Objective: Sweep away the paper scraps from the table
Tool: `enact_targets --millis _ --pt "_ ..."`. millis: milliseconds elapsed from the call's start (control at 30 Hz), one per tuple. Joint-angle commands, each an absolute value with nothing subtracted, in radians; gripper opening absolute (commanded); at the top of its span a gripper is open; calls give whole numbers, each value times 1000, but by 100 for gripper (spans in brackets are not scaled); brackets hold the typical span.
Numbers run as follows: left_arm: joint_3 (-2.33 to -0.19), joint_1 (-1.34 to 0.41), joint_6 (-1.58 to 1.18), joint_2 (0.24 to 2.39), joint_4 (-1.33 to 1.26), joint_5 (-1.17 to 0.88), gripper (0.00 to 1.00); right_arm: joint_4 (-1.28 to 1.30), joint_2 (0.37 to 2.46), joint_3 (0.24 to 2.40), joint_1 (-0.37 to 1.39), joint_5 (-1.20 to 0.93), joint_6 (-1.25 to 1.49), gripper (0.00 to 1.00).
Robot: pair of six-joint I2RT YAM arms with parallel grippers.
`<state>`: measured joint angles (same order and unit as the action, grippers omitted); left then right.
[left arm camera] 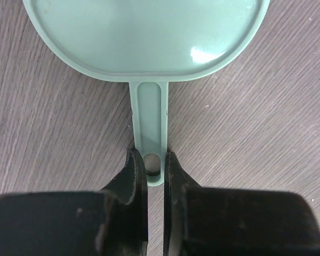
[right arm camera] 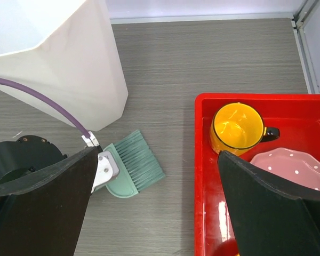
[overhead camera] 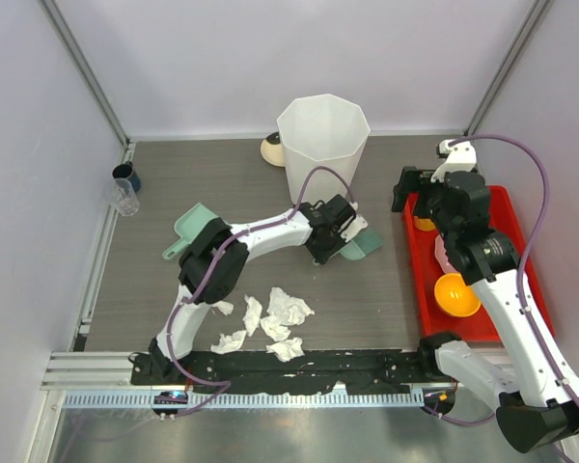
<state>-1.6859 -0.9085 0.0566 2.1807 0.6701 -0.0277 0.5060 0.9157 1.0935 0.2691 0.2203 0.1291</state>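
Paper scraps (overhead camera: 288,309) — sm. crumpled white bits, clustered nr table (overhead camera: 386,289) front.

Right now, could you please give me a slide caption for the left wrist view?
Left gripper shut on the handle of the pale green brush lying on the table.

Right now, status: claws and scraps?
Left claw shut on brush handle. Right claw open by red tray. Paper scraps loose at near edge. Bin beside brush.

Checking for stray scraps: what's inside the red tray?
A yellow mug, a pink dotted plate and an orange bowl. Nothing else shows, but the right arm covers part of the tray.
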Motion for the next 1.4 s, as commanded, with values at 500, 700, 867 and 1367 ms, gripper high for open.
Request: enact_targets --millis 500,700,867,1367 --pt "-1431 -818 143 1740 926 -241 0 348 674 957 385 -770 -470 89" --pt "-1414 -723 147 1677 1008 -331 0 579 787 983 655 -522 -678 89" --pt "-1347 -667 158 1592 1034 -342 0 462 818 896 1076 -100 -779 90" --pt "-1295 -663 181 1486 1089 -399 0 -46 1199 712 1250 302 -1052 89"
